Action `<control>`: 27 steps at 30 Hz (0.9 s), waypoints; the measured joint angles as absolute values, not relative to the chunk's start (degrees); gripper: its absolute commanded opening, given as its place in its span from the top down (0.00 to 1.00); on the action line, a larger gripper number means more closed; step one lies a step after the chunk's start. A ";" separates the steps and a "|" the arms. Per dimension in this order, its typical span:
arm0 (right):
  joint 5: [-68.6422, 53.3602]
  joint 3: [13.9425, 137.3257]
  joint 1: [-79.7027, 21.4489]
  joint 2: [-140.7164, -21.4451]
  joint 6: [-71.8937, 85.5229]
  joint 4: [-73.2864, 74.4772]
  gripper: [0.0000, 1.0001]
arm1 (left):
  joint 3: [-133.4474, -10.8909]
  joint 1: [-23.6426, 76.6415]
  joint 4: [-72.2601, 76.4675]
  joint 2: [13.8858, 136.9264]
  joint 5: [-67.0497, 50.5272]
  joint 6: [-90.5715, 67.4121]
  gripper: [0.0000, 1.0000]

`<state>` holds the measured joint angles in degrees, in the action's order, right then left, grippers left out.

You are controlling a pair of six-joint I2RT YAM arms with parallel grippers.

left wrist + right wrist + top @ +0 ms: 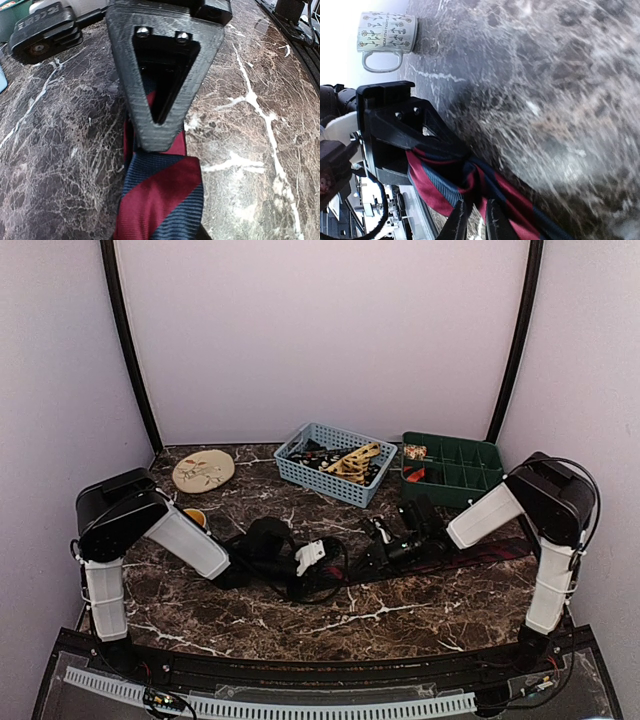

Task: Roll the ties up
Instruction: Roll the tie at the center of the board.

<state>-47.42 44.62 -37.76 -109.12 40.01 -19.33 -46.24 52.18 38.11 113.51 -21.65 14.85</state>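
Left gripper (156,141): closest to the lens in the left wrist view. Its black triangular finger lies flat on top of the striped tie. From the right wrist view the fabric comes out from between its two fingers, so it is clamped on the tie.
Round tan disc (203,470): far left of the table, well apart from both arms.
Mug (387,32): pale, printed with small flowers, handle showing. It stands on the marble beyond the left gripper, apart from the tie.
Striped tie (160,200): navy with red diagonal stripes, on the table top between the two grippers. It is bunched into folds where they meet. The rest trails flat to the right, under the right arm.
Table (420,620): dark brown marble pattern with white veins.
Blue basket (300,477): at the back, centre. It holds a tan-gold tie (352,462) and darker patterned ones in a loose heap.
Right gripper (477,202): jaws narrow, with the tie's red and navy fabric not yet pinched between the two fingertips, just beside the left gripper.
Green crate (455,497): back right, divided into compartments. Small items sit in its left cells, too small to name.
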 measured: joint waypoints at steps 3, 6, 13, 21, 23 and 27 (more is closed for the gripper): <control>-47.83 46.00 -38.20 -110.02 40.99 -19.51 0.74 | -46.24 51.99 38.04 113.51 -21.76 14.87 0.77; -48.29 46.35 -38.85 -110.41 42.26 -20.27 0.72 | -46.26 51.96 38.02 113.51 -21.85 14.90 0.77; -48.82 47.42 -39.70 -111.13 42.54 -19.62 1.00 | -46.26 51.96 37.95 113.51 -22.00 15.07 0.61; -46.65 50.37 -39.75 -112.95 38.00 -14.13 1.00 | -40.64 50.28 40.38 110.10 -22.61 13.19 0.44; -46.68 50.43 -39.70 -113.03 37.19 -13.89 1.00 | -38.65 49.63 41.95 109.36 -23.42 12.62 0.44; -47.13 50.13 -39.31 -113.36 36.42 -14.72 1.00 | -38.22 49.01 44.12 109.65 -25.45 11.33 0.46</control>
